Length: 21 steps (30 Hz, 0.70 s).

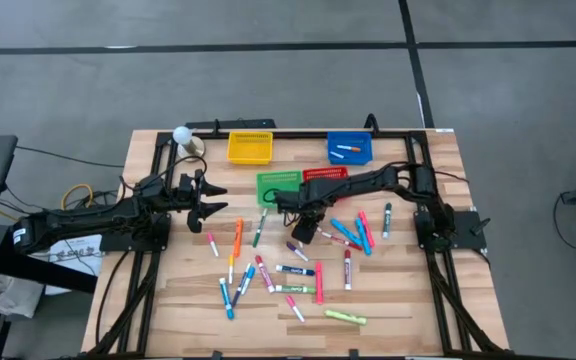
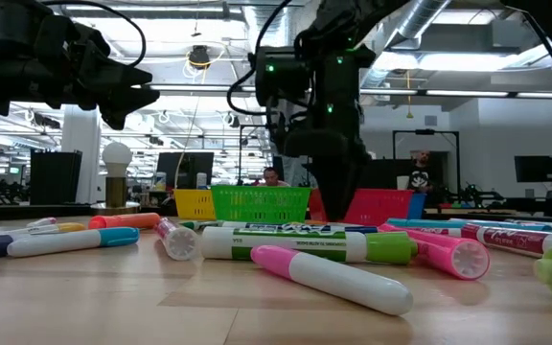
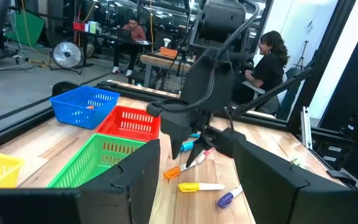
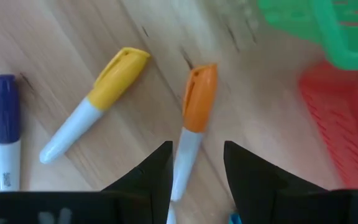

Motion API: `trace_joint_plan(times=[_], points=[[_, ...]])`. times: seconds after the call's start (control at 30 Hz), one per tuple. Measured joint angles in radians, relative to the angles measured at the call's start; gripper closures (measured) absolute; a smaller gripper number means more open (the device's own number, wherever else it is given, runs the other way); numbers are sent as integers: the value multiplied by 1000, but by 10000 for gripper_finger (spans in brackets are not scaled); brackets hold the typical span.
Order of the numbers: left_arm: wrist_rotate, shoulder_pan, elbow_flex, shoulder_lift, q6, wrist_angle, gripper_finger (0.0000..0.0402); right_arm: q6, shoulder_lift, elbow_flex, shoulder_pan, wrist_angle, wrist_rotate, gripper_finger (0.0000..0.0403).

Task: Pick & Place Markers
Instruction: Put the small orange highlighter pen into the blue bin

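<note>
Reaching down over the wooden bench (image 1: pixel 388 300), right end effector (image 4: pixel 197 163) straddling the white barrel of an orange-capped marker (image 4: pixel 195 118), fingers parted either side and not yet gripping, likely lining up a pick. Lying just beside it, a yellow-capped marker (image 4: pixel 97 102) and a purple-capped one (image 4: pixel 4 140); other markers scattered across the bench. Waiting near the green basket (image 1: pixel 278 183), left end effector (image 1: pixel 211 196), fingers spread wide and empty.

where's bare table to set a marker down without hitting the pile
Bare wood lies along the near table edge past the yellow-green marker, and left of the markers. It is crowded mid-table, below the green basket.
</note>
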Motion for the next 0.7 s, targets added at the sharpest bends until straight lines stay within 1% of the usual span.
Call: trace_joint_plan(times=[0.33,0.7], points=[[0,0,0,0,0,0,198,34,3,-55,-6,80,-3,276],[0,0,0,0,0,0,198,45,-1,-86,-4,104,-30,305]])
